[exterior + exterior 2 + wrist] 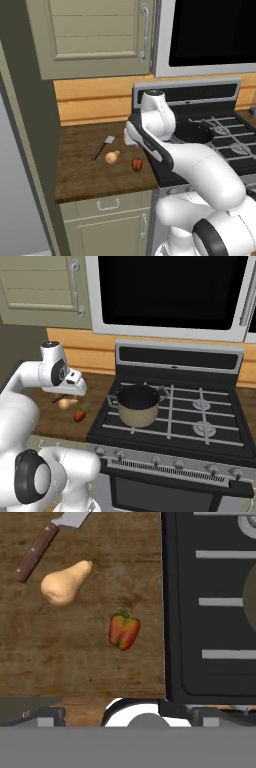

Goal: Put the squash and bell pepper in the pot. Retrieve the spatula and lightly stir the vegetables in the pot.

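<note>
Left base view: the white arm reaches forward and left over the dark brown wooden desk [80, 172], with the claw [131, 141] hanging above the desk's right part beside the stove; its jaws are hard to make out here. On the desk, left of and below the claw, lie the pale tan pear-shaped squash [112, 157], the small red-orange bell pepper with a dark green top [137, 165] just right of it, and the slim spatula with a dark handle and flat silver blade [102, 148] behind and left of the squash. Right base view: the round beige-grey metal pot with two loop handles [138, 404] stands on the front left burner of the black stove [210, 421], well apart from the vegetables and to their right; the claw is over the desk with squash and pepper just beneath it. Hand view: the claw stands wide open and holds nothing, looking straight down. The pepper sits near the middle of the frame, closest to the claw's line; the squash lies up and left of it, apart from it, its long axis slanting with the narrow neck pointing up-right and the bulb down-left. The spatula's handle runs roughly parallel to that axis, beyond the squash. Judgement: a descent on either vegetable is the step in hand; the pepper is the nearer. No brand, label or writing can be read anywhere.
</note>
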